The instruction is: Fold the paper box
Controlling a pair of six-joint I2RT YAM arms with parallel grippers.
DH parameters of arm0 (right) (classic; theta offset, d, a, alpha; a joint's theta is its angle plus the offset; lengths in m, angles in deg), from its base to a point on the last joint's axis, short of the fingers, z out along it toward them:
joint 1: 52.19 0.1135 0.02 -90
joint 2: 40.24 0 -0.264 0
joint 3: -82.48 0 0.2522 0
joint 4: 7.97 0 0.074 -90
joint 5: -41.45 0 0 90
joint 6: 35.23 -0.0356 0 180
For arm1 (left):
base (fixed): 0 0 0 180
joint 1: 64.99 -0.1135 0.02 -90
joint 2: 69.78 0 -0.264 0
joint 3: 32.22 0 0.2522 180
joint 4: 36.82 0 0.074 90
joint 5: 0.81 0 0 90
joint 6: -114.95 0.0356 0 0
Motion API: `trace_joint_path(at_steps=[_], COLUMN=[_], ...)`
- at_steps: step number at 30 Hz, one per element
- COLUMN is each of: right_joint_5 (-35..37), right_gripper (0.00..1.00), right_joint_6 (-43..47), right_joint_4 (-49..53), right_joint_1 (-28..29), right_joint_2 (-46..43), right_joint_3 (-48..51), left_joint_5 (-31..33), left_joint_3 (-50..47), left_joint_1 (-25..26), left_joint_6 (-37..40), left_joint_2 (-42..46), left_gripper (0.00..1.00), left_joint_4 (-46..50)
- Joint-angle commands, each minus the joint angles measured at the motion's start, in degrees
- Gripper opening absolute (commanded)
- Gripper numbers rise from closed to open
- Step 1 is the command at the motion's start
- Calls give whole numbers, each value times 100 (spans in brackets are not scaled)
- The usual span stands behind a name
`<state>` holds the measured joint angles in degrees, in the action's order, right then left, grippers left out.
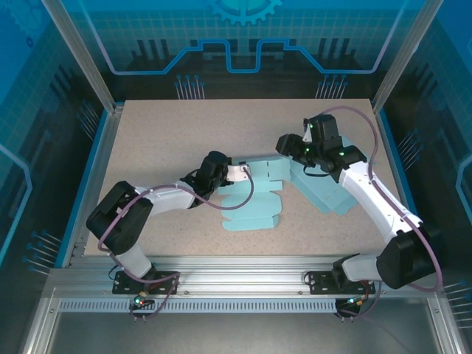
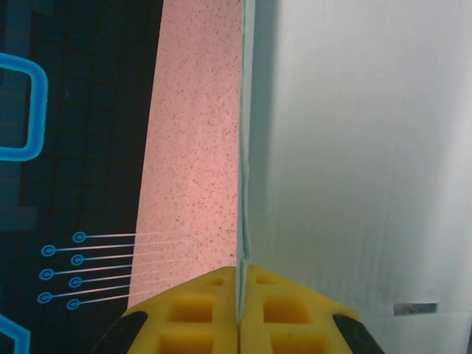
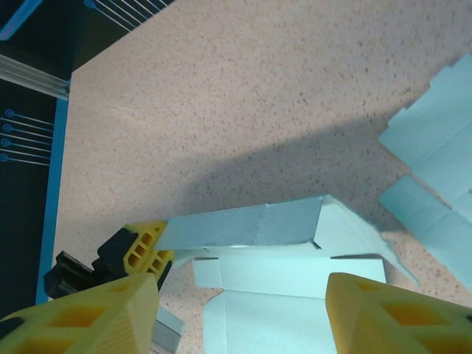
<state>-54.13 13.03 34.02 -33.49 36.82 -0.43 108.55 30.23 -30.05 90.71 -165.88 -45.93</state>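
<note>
While my left hand (image 1: 234, 174) is clamped shut on the left end of the paper box (image 1: 254, 199), a flat pale-blue blank lying mid-desk (image 1: 162, 133), the pinched panel (image 3: 243, 225) stands raised off the surface. This panel's long axis runs left to right, from the left hand toward my right hand (image 1: 291, 147). The right hand hangs just above the panel's other end, fingers apart, nothing held. I judge it the nearer arm for the next fold. A pile of spare blanks (image 1: 332, 193) lies just beside it.
</note>
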Motion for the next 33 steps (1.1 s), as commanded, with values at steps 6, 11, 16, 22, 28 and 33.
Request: trace_joint_path(at_steps=[6, 11, 16, 22, 28, 33], right_joint_5=[-356, -530, -727, -913, -917, -1011], right_gripper=[70, 70, 69, 68, 68, 67], right_joint_6=[632, 746, 561, 251, 74, -96], right_joint_4=[400, 454, 349, -21, -245, -511], right_joint_1=[139, 180, 218, 306, 354, 358], right_joint_2=[1075, 1818, 2138, 2186, 2151, 2207], right_joint_3=[-860, -1376, -1366, -916, -648, -498], left_joint_5=[574, 675, 745, 845, 976, 1025], left_joint_3=[-141, -171, -150, -87, -26, -25], left_joint_1=[145, 176, 179, 180, 179, 179], left_joint_6=[485, 637, 649, 654, 684, 649], left_joint_2=[-258, -323, -353, -497, -638, -636], left_gripper=[0, 0, 0, 0, 0, 0], left_joint_4=[-1043, -1332, -1359, -1395, -1525, -1586])
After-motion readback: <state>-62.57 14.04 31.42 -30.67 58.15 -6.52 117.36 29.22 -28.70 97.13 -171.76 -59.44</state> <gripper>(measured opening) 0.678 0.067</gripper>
